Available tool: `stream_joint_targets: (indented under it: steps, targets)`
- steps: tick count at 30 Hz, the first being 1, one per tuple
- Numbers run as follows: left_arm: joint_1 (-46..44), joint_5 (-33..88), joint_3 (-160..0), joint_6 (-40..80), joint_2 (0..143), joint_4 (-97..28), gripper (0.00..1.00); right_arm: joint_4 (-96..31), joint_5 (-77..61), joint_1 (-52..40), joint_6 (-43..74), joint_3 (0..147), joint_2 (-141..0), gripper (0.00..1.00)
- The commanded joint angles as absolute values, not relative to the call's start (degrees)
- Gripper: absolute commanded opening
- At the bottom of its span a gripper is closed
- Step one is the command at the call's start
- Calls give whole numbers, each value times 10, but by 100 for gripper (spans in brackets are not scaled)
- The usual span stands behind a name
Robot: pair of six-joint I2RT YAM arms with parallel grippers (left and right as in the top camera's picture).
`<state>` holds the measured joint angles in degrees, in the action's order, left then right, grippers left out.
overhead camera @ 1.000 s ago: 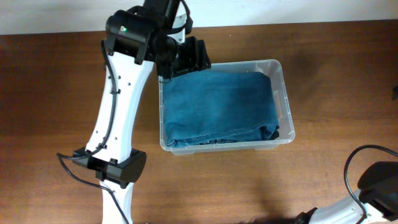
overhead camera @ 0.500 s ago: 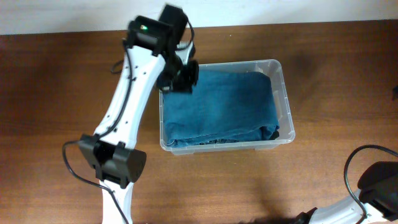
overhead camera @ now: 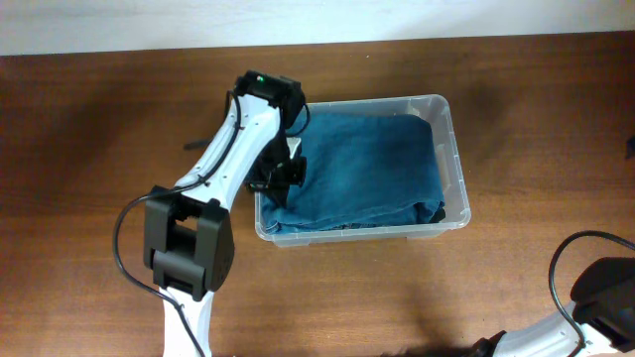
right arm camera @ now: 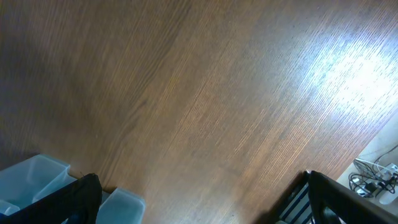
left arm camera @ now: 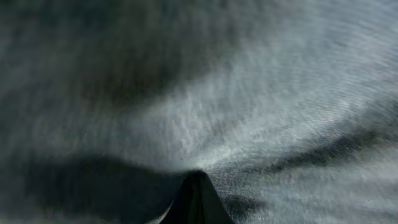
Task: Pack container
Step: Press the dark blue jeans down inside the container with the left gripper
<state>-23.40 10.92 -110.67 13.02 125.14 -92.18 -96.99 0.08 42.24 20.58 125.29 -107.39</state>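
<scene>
Clear plastic container [overhead camera: 452, 149] sits upright, mouth up, mid-counter [overhead camera: 99, 149] toward the far edge. Its long axis runs left-right in the overhead view. Folded blue denim [overhead camera: 367, 164] fills it. Left hand [overhead camera: 281, 178] is closed, tip buried in the cloth by the left wall; can't tell if any cloth is pinched. Right hand [right arm camera: 202, 208] is wide open, well apart. Risk: caught cloth could lift out with the hand, or pressing near the wall could skid the light tub.

A brown wooden table [overhead camera: 79, 149] carries the clear container [overhead camera: 452, 139], standing near its far edge.
</scene>
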Motion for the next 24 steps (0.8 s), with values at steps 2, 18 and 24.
stream_joint_targets:
  steps: [2,18,24]
  targets:
    - [-236,86,-1047,121,1247,-884,1,-973,2,424,204,1253,-1061,98]
    - [-236,44,-1313,119,1246,-913,1,-973,2,424,204,1253,-1061,98]
    - [-236,-26,-1317,166,1258,-891,1,-973,2,424,204,1253,-1062,98]
